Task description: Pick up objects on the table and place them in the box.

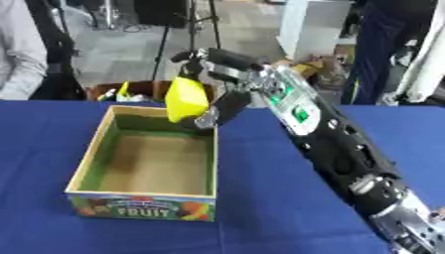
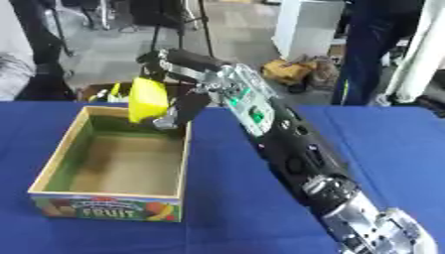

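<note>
The right arm stretches diagonally up from the lower right across the blue tabletop [image 1: 260, 208]. Its robot hand [image 1: 215, 79], fingers and thumb curled round a yellow object [image 1: 186, 99], holds it above the far right corner of the open fruit box [image 1: 143, 201].

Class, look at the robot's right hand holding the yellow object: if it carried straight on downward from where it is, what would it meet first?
Probably the box: the right hand holds the yellow object over its far right corner, so the rim or the bare floor inside comes first. Depth is unclear.
</note>
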Controlling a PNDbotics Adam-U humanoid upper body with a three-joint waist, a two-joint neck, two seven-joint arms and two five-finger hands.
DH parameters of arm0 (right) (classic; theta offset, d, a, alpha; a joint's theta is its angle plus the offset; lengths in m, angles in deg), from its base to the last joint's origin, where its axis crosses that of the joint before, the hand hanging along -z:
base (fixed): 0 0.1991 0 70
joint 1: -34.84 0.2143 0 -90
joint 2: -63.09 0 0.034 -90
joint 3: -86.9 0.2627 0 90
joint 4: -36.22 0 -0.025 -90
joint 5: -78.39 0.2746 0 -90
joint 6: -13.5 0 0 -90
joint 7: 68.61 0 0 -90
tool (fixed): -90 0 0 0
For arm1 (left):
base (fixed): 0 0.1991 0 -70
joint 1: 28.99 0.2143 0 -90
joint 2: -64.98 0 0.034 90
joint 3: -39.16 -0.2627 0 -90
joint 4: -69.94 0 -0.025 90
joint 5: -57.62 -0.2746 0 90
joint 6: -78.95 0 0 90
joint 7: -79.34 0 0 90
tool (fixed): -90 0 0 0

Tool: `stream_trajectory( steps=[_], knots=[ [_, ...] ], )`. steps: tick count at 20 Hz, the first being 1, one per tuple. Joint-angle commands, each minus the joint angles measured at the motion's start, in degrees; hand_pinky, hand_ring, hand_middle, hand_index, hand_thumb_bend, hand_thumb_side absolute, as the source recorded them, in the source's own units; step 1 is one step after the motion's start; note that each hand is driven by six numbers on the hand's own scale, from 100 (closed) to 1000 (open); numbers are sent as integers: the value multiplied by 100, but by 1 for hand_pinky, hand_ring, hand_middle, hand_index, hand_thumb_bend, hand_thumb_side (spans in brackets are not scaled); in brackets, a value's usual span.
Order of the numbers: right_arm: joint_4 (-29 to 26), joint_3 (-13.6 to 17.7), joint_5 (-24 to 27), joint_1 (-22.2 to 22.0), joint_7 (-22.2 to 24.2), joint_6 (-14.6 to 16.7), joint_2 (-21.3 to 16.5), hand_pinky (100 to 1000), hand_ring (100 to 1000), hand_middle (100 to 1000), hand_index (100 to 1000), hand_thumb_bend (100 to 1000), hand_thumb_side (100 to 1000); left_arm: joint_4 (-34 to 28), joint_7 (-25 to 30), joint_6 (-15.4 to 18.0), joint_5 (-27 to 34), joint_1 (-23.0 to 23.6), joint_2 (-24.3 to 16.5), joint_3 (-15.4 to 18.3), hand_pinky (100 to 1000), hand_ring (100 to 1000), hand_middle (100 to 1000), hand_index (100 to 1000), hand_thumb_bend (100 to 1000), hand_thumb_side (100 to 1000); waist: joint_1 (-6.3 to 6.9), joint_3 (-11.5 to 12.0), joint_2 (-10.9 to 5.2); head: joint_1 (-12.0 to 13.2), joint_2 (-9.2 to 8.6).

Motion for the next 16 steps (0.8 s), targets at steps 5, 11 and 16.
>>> stream_trajectory(
  steps=[5,11,16],
  knots=[
    [280,-63,-843,192,-212,99,376,689,967,305,483,231,440,-139,15,-31,29,-21,-100,-30,349,423,471,625,159,675,41,50,-125,-451,278],
    [750,-17,-1836,162,-660,123,657,666,946,305,473,125,494,-142,16,-40,45,-18,-93,-33,349,422,471,625,156,672,45,90,-153,-937,444],
    [1124,20,-2578,148,-1040,150,825,656,940,306,469,100,522,-147,17,-53,55,-23,-91,-32,350,422,471,625,154,670,40,108,-172,-1132,475]
  ],
)
